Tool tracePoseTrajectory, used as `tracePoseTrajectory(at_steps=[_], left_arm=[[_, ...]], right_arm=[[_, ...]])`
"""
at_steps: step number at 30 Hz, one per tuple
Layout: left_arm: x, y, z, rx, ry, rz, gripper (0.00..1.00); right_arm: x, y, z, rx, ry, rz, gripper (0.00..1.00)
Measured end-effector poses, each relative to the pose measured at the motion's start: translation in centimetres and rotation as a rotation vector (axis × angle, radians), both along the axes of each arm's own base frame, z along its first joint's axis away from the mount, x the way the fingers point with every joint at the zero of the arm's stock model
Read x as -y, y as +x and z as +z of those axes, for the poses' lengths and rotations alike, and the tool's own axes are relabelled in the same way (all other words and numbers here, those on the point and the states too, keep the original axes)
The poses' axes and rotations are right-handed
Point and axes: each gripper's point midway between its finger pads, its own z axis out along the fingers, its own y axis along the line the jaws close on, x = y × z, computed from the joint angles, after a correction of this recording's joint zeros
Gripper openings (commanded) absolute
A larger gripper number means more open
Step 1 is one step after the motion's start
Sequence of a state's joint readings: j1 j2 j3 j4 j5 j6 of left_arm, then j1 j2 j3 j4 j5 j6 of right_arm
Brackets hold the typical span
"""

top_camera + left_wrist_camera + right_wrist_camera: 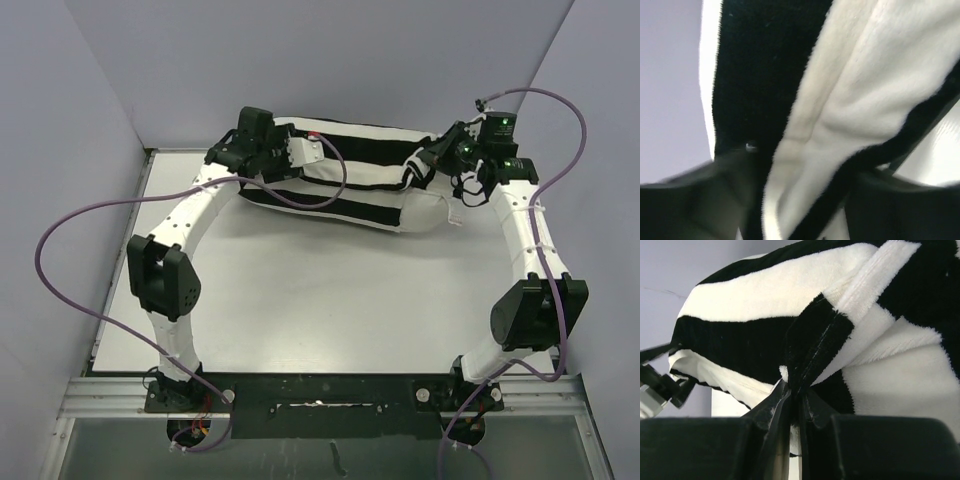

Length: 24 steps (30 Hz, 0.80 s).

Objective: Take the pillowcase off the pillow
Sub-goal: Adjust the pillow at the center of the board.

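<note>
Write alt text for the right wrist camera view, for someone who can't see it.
The right gripper, at the bottom of the view, is shut on a pinched fold of the black and white striped pillowcase. The plush fabric fills most of the frame, with pale wall at upper left.

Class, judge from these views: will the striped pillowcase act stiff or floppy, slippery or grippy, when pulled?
Probably floppy: the pillowcase bunches into a soft fold where the right gripper pinches it. Its plush pile probably resists slipping, so a pinch should hold.
</note>
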State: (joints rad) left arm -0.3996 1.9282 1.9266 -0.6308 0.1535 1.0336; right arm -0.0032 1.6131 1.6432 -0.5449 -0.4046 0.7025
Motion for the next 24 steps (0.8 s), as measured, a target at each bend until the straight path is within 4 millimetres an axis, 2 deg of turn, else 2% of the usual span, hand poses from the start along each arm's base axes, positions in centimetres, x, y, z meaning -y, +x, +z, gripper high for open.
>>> tracePoseTrajectory(at_steps=[1, 2, 7, 13, 15, 18, 21, 24], left_arm=[[0.2, 0.0, -0.3, 0.005, 0.007, -0.006, 0.16], [0.3, 0.1, -0.8, 0.006, 0.013, -0.008, 0.02], [0.6, 0.6, -2.8, 0.026, 0.017, -0.005, 0.0], [0.3, 0.4, -1.0, 0.05, -0.02, 0.017, 0.0], [0.3, 0.1, 0.4, 0.04, -0.037, 0.026, 0.0], [0.5, -1.0, 3.6, 0.015, -0.084, 0.033, 0.0], [0.6, -3.0, 8.4, 0.003, -0.147, 0.031, 0.0], [0.3, -5.6, 14.5, 0.045, -0.217, 0.028, 0.0]], right_arm=[[0.0, -0.1, -0.2, -0.003, 0.001, 0.002, 0.0], [-0.1, -0.2, -0.3, -0.003, 0.004, 0.006, 0.0], [-0.2, -0.8, 0.8, 0.027, 0.003, 0.023, 0.0], [1.0, -1.9, 3.6, 0.066, -0.007, 0.002, 0.0], [1.6, -2.4, 4.1, 0.06, -0.005, -0.01, 0.0], [2.3, -3.3, 4.9, 0.056, 0.004, -0.028, 0.0], [2.7, -4.7, 6.3, 0.065, 0.013, -0.042, 0.0], [2.5, -6.3, 8.9, 0.099, 0.031, -0.046, 0.0]])
